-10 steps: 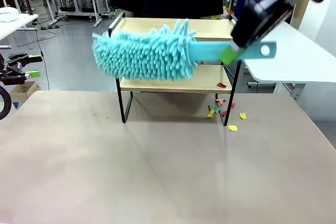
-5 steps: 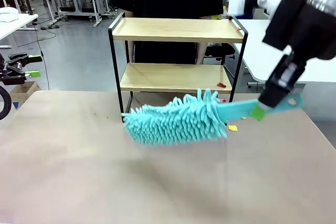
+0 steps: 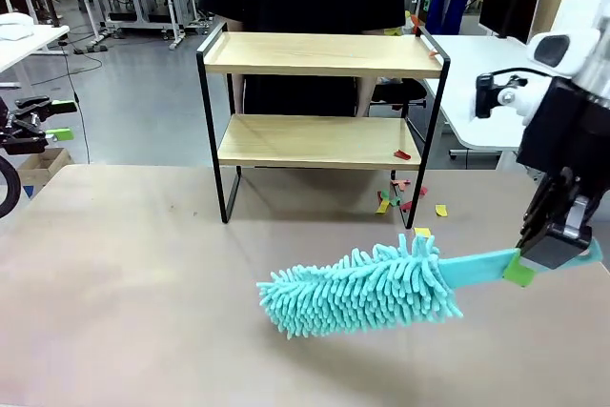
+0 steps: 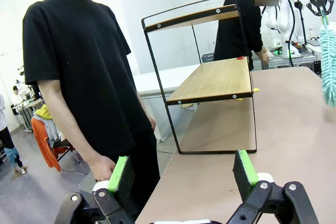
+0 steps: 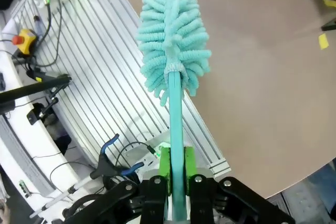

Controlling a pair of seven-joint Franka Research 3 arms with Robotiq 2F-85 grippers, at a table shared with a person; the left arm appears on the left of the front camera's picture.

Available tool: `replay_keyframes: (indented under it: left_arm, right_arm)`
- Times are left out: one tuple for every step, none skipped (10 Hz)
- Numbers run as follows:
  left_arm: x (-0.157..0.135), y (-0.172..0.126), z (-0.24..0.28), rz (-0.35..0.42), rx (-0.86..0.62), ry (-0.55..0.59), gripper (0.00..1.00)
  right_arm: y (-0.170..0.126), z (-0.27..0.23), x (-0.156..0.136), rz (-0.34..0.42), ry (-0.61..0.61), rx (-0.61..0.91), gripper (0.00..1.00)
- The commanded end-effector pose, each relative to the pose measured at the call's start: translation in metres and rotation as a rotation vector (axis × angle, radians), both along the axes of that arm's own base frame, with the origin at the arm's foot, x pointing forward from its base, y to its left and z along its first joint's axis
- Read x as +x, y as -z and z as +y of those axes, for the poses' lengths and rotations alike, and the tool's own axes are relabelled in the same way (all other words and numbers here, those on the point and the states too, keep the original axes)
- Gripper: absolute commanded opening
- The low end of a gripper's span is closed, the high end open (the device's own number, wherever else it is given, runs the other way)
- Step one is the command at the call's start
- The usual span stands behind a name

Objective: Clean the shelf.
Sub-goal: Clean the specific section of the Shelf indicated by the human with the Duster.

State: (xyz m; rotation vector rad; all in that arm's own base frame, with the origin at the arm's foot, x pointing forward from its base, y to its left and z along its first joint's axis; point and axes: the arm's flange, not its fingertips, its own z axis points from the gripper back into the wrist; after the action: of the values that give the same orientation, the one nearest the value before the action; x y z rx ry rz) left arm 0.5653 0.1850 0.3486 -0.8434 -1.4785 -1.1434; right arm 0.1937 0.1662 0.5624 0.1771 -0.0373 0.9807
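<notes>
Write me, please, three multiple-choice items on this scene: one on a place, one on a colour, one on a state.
1. Relative to the shelf, the duster is: A on its top board; B in front of it; C under its lower board.
2. The duster is: A pink; B yellow; C turquoise.
3. The left gripper is: A open; B shut on a scrap; C shut on the duster.
Key: 1 B, it is over the table, nearer the camera than the shelf. 2 C, head and handle are turquoise. 3 A, its green pads stand wide apart with nothing between.
</notes>
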Motion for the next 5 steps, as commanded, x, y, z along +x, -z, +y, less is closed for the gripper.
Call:
replay_keyframes:
  left_arm:
    - [-0.0024,-0.0035,-0.0014,-0.004,0.000,-0.001,1.00]
    - [-0.0024,-0.0035,-0.0014,-0.004,0.000,-0.001,1.00]
    - [-0.0024,-0.0035,-0.0014,-0.004,0.000,-0.001,1.00]
    - [-0.0024,-0.0035,-0.0014,-0.004,0.000,-0.001,1.00]
    - [-0.0024,-0.0035,-0.0014,-0.004,0.000,-0.001,1.00]
  right_arm:
    - [0.0008,0.0050,0.0012,0.015,-0.016,-0.008,0.13]
    - [0.0008,0.0050,0.0012,0.015,-0.016,-0.008,0.13]
    - [0.0008,0.0050,0.0012,0.015,-0.016,-0.008,0.13]
    - [0.0008,0.0050,0.0012,0.015,-0.016,-0.008,0.13]
    - [0.0008,0.0050,0.0012,0.015,-0.016,-0.008,0.13]
